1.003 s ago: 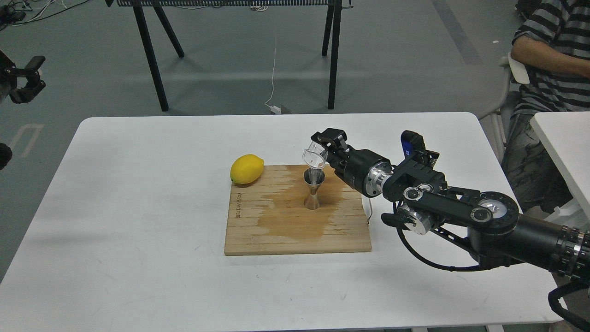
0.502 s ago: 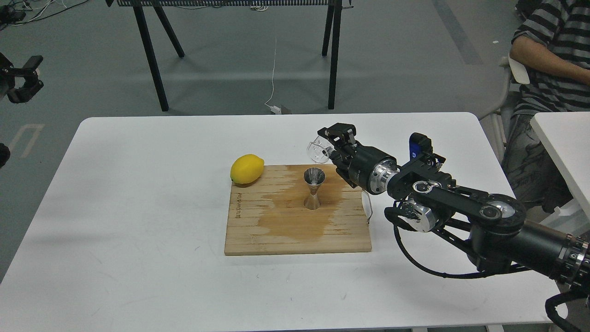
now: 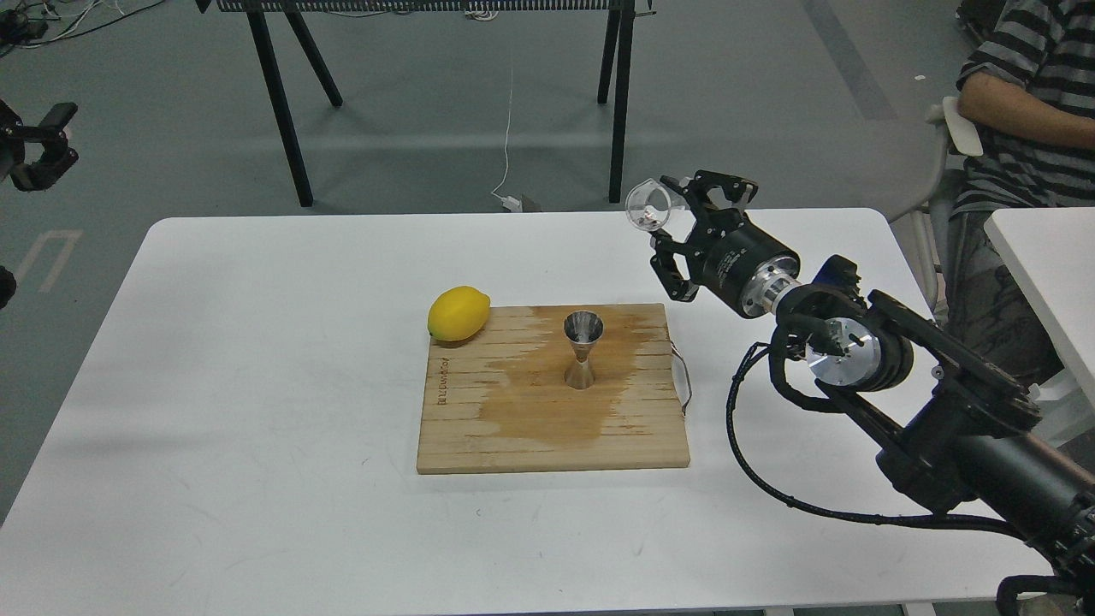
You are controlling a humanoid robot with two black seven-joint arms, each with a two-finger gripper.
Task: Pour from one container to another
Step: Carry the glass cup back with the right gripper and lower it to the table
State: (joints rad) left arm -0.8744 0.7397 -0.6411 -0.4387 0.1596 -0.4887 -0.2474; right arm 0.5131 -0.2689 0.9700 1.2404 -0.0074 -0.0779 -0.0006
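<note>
The steel jigger stands upright in the middle of the wooden board, on a dark wet patch. My right gripper is raised above the table's far right part, well up and to the right of the jigger. It is shut on the small clear glass cup, which lies tilted with its mouth facing left. My left gripper hangs far off at the left edge of the view, beyond the table, its fingers apart and holding nothing.
A yellow lemon rests at the board's far left corner. The white table carries the board. A black-legged stand is on the floor behind, and a seated person in a striped shirt is at the far right.
My right gripper has lifted the glass cup away from over the jigger, up and to the right. The stream of liquid into the jigger has stopped. The left gripper has barely moved.
</note>
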